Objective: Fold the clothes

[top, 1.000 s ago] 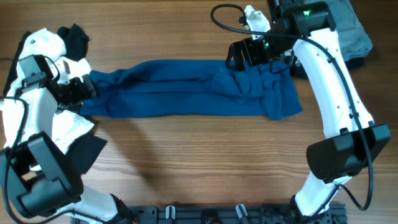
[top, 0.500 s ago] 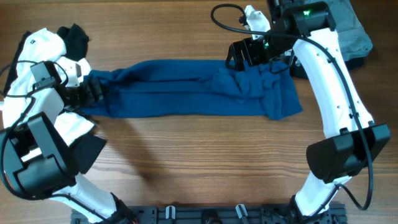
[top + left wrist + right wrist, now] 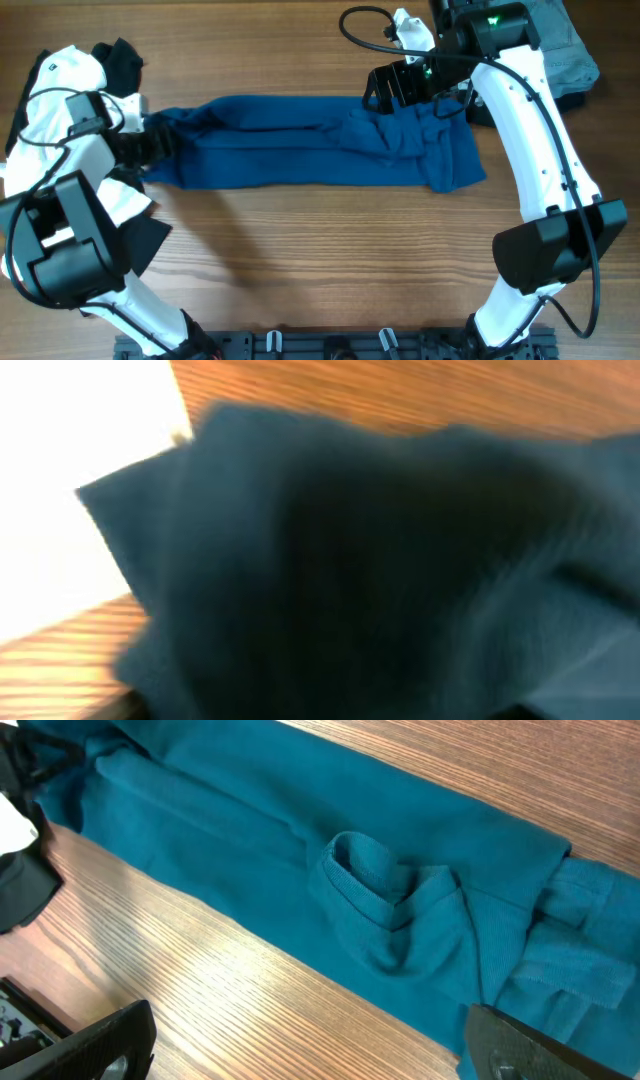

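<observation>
Your left gripper (image 3: pixel 152 146) sits at the left end of the shirt (image 3: pixel 300 150), its dark tip against the bunched cloth there. Its wrist camera shows only blurred teal fabric close up, with a white patch and some wood at the edge. You cannot tell from this whether the jaws are apart or closed on the cloth. Behind the gripper, the left wrist points along the shirt from its left end. The white forearm curves back and down to a base below and left of the shirt.

Your right gripper (image 3: pixel 392 88) hangs over the shirt's far edge, toward its right end. The jaws are spread wide with nothing between them. In the wrist view one of the fingers (image 3: pixel 95 1040) shows in each bottom corner, with cloth and wood beneath. The right arm rises from a base below the shirt's right end, passes that end, then bends left over the far edge.

The shirt lies as a long folded band across the wooden table (image 3: pixel 300 260). Its right end is wider and crumpled, with a puckered loop of cloth. A grey garment (image 3: pixel 572 50) lies beyond the shirt's right end, and a black cloth (image 3: pixel 122 60) lies beyond its left end.
</observation>
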`<action>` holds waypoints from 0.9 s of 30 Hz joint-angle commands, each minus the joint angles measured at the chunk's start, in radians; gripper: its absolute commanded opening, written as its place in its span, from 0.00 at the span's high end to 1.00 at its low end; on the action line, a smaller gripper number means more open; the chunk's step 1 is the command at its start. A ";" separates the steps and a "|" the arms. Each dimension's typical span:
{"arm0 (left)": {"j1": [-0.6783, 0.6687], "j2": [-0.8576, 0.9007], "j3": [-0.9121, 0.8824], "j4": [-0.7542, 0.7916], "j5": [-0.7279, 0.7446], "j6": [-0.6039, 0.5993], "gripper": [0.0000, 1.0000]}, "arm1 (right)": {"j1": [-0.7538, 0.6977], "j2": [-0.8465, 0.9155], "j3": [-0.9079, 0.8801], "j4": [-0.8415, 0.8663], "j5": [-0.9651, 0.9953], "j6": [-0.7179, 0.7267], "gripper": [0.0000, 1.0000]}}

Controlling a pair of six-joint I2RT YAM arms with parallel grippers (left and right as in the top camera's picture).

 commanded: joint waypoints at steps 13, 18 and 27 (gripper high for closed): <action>0.101 -0.173 0.116 -0.219 -0.096 -0.251 0.96 | -0.007 0.000 0.001 0.018 0.063 0.091 0.09; 0.092 -0.276 0.223 -0.296 -0.105 -0.181 0.96 | -0.007 0.000 0.001 0.032 0.063 0.090 0.09; -0.063 -0.271 0.230 -0.377 -0.111 -0.108 0.96 | -0.007 0.000 0.001 0.058 0.063 0.098 0.07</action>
